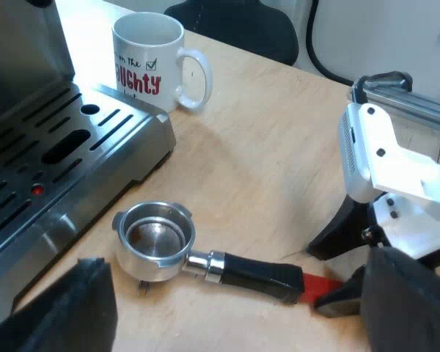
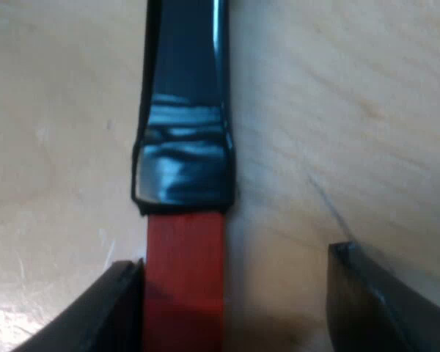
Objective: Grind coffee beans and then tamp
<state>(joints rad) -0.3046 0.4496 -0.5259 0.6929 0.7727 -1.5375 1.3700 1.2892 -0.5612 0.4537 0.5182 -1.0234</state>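
Hovering wide open with the left gripper (image 1: pixel 238 286), nothing held, above the portafilter (image 1: pixel 155 238), which lies loose on the wooden table (image 1: pixel 279 147). Straddling the handle's red end (image 2: pixel 185 279) with the right gripper (image 2: pixel 235 293): fingers apart and not clamped, one finger (image 2: pixel 117 312) against the red, the other clear of it. Just beyond the portafilter's basket, the espresso machine (image 1: pixel 73 139), drip tray nearest. Farther off, just beside the tray's corner, an upright white mug (image 1: pixel 150 55) with red lettering.
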